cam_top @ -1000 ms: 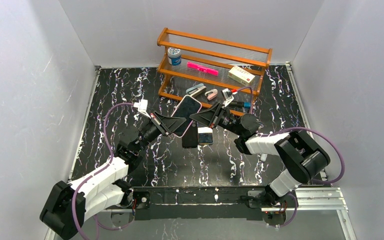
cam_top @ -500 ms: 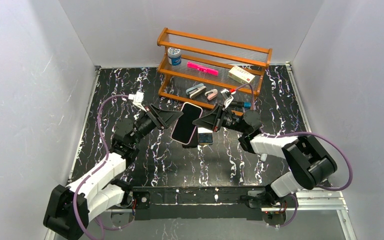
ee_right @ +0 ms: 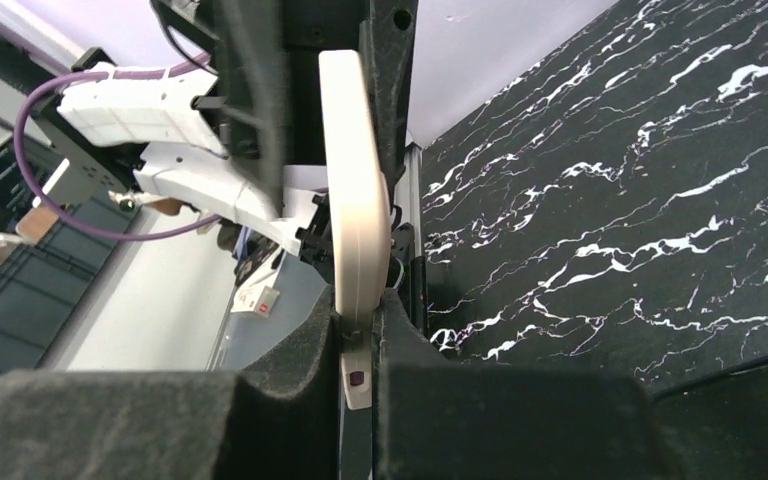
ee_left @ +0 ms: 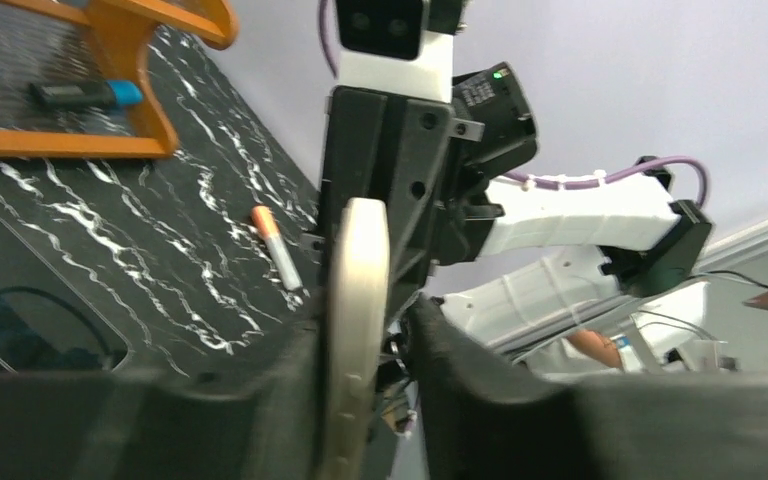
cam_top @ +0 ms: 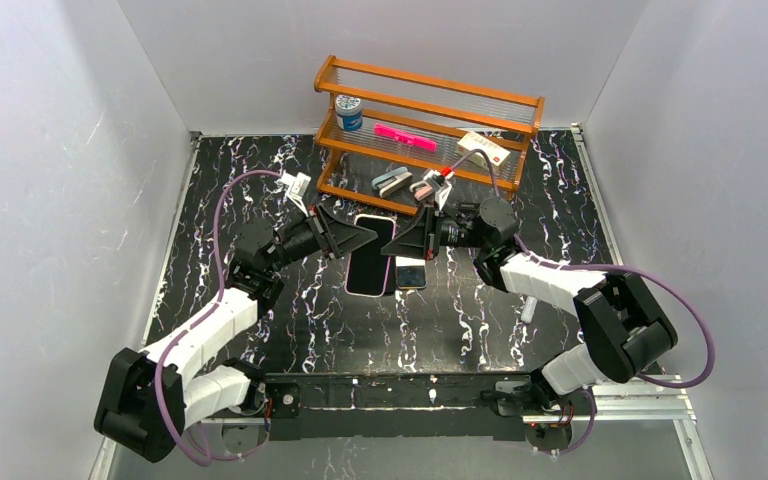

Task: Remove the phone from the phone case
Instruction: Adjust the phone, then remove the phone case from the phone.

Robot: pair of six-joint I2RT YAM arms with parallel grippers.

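Both arms meet in the middle, out in front of the rack [cam_top: 428,105]. The phone [cam_top: 369,262] hangs between them, dark screen up, with the pale rim of the case [ee_right: 353,200] still round it. It sits clear of the surface [cam_top: 260,180].

From the right wrist you see it edge-on. The right fingers [ee_right: 290,385] are clamped tight on its near end, one on each face, no gap at all.

From the left wrist the same pale edge runs away from the camera. The left fingers [ee_left: 280,400] are set narrow around it. One lies flat against the case, and beside the other there's a thin dark slit, so I can't tell if that grip really bites.

Overhead, the two sets of fingers face each other across the phone's top end, nearly touching.

A second, smaller phone [cam_top: 411,275] lies on the surface just beside the held one. An orange-tipped tube [ee_left: 275,245] lies further out.
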